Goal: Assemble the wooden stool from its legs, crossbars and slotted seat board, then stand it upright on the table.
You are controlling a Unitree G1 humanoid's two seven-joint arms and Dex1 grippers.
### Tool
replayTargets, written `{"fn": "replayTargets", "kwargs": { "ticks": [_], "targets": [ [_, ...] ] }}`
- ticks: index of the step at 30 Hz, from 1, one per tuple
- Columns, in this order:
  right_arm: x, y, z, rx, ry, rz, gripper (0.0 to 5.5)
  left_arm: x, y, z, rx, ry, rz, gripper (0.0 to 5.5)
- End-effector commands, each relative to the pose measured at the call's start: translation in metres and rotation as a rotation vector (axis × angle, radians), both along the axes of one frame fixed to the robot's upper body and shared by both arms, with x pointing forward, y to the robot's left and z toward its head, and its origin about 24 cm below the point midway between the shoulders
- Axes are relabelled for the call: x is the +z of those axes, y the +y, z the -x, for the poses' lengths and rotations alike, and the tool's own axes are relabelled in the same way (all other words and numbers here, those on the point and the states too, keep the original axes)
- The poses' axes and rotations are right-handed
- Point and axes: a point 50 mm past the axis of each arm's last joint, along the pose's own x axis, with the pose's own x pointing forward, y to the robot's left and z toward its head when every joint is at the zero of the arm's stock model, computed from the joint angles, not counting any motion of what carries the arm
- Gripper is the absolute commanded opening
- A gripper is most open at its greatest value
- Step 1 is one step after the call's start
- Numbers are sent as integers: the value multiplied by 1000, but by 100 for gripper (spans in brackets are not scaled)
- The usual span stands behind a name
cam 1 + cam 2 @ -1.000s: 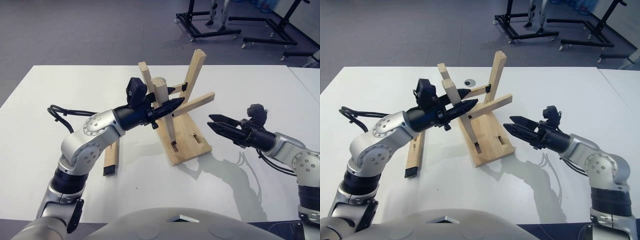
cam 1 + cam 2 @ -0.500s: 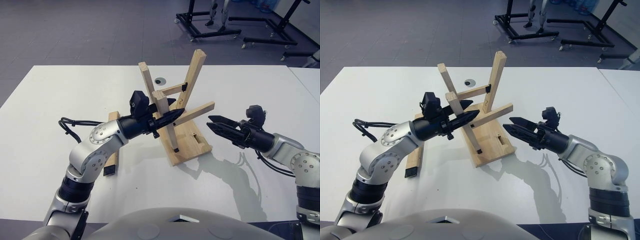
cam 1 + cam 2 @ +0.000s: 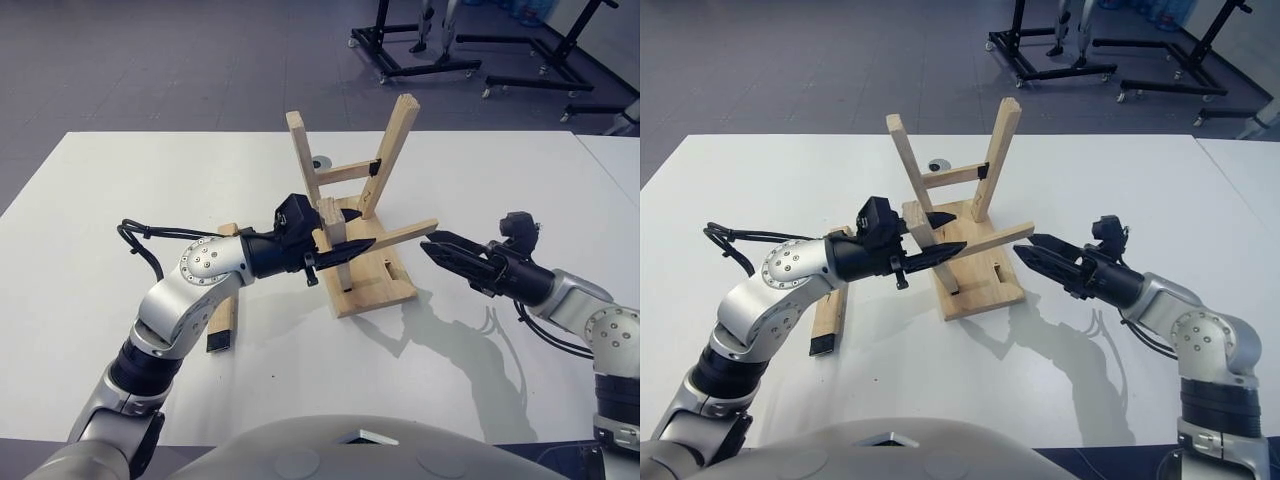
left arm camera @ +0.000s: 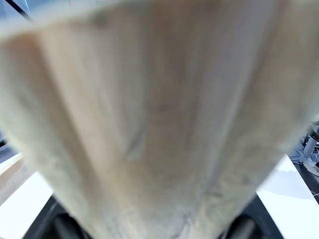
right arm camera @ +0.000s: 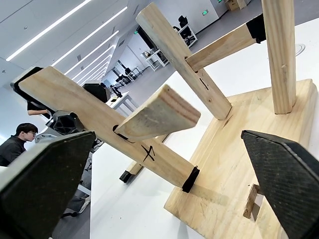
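The left gripper (image 3: pixel 952 231) is clamped on a pale, square-section wooden leg (image 3: pixel 341 275), with one black finger on each side of it. The left wrist view shows the wood pressed right up between the fingers. That leg leans, its black-tipped foot down on the pale slotted seat board (image 3: pixel 385 288); whether the foot sits home in a slot I cannot tell. A short wooden crossbar (image 3: pixel 405 236) juts from this leg towards the right gripper (image 3: pixel 1028 245). That gripper's two black fingers are spread wide and hold nothing, and the crossbar's free end is just in front of them, not touching. The seat board lies flat on the white table (image 3: pixel 80 200), underside up. At its far end two more wooden legs (image 3: pixel 303 160) stand on it, splayed apart and joined by a second crossbar (image 3: pixel 345 172). A loose wooden piece with a black end (image 3: pixel 222 320) lies on the table beside the left arm, apart from the board. By my reckoning the job is about half done, with one pair of legs fitted and the third at the board. Left to do are seating that leg, fitting the loose piece, which looks like the fourth leg, joining the crossbars, and turning the stool onto its feet.
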Motion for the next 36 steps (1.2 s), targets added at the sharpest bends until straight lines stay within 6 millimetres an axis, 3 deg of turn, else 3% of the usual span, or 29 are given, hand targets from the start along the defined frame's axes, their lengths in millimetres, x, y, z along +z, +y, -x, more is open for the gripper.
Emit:
{"fn": "replayTargets", "kwargs": {
  "ticks": [1,8,18,24,30,36],
  "targets": [
    [0,-12,0,-44,2,29,540,-23,13,-6,58,148,-126,204],
    [-2,-23,-1,-92,-6,42,540,-34,11,5,-11,51,-293,204],
    [-8,-18,2,-101,6,31,540,-45,8,13,-59,318,-316,204],
    [-10,-18,3,-112,11,30,540,-47,5,16,-148,101,-513,204],
    [-12,-16,5,-112,18,23,540,-62,21,17,-35,390,-313,204],
    [-7,-18,5,-107,2,-3,540,-61,24,16,1,414,-272,204]
  ]
}}
